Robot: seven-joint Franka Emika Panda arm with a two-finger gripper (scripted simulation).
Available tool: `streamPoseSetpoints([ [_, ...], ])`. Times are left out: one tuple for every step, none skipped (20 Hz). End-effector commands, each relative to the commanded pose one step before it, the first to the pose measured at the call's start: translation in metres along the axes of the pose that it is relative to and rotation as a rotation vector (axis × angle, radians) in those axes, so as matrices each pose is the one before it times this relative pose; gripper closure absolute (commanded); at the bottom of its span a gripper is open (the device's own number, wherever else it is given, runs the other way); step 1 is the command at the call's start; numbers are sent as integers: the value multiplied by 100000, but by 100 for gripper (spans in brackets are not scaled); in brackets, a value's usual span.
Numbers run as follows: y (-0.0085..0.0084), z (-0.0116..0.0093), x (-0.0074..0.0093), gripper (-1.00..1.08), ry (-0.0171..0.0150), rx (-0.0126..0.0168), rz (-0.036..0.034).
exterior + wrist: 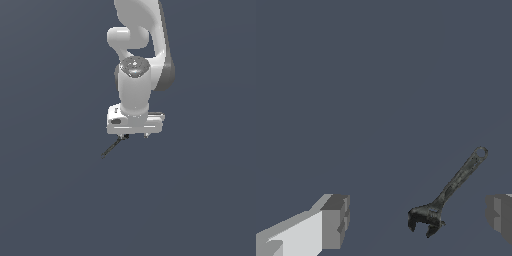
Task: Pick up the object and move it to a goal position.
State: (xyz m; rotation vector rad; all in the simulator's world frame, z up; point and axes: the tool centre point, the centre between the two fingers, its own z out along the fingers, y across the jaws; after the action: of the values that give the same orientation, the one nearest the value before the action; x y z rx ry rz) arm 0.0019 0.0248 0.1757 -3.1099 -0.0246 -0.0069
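1 arm, white, reaches down from the top of the exterior view over a plain dark grey-blue surface. Gripper points straight down, fingers spread wide apart, nothing held between them. In the wrist view the gripper shows 2 fingers, 1 at each side of the frame, with a broad gap between their grey pads.

Wrench: small, thin, dark grey-black, lying flat on the surface. Jawed head sits within the gap between the fingers, nearer 1 finger than the other but touching neither. Slim handle runs diagonally away, ending in a small ring hole.

Exterior view: wrench lies just below the gripper, handle trailing toward the exterior view's left. The surface edges are out of frame.
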Motion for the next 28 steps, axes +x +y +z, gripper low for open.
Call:
streamPoseSetpoints([
  [1,0,0,-92,0,0,0],
  [29,-20,-8,-92,-7,-42,54],
  [95,-58,-21,-92,-24,-129,174],
  [156,-96,-34,-92,-39,-215,276],
  [210,-138,-45,-92,-52,-296,345],
  [243,-175,-51,-92,-61,-358,348],
  [205,-168,-40,-92,-51,-319,220],
  [152,-150,-26,-92,-38,-254,74],
  [90,-121,-12,-92,-27,-196,-62],
  [36,-81,1,-92,-9,-88,-144],
  [-14,-27,7,-92,1,-15,-137],
  [-36,31,4,-92,0,0,0],
  [11,58,-8,-92,9,94,209],
  [27,85,-19,-92,-2,46,382],
  [52,109,-30,-92,-7,41,559],
  [78,136,-41,-92,-11,40,746],
  [100,165,-52,-92,-14,41,928],
  [124,197,-62,-92,-17,47,1119],
  [142,234,-72,-92,-19,59,1309],
  [160,272,-82,-92,-21,71,1505],
  [182,309,-91,-92,-22,79,1702],
  [205,341,-101,-92,-24,81,1892],
  [233,370,-110,-92,-26,78,2086],
  [260,400,-119,-92,-27,74,2281],
  [287,431,-127,-92,-27,70,2479],
  [317,462,-134,-92,-26,64,2680],
  [348,491,-141,-92,-23,53,2880],
  [381,519,-146,-92,-19,40,3082],
])
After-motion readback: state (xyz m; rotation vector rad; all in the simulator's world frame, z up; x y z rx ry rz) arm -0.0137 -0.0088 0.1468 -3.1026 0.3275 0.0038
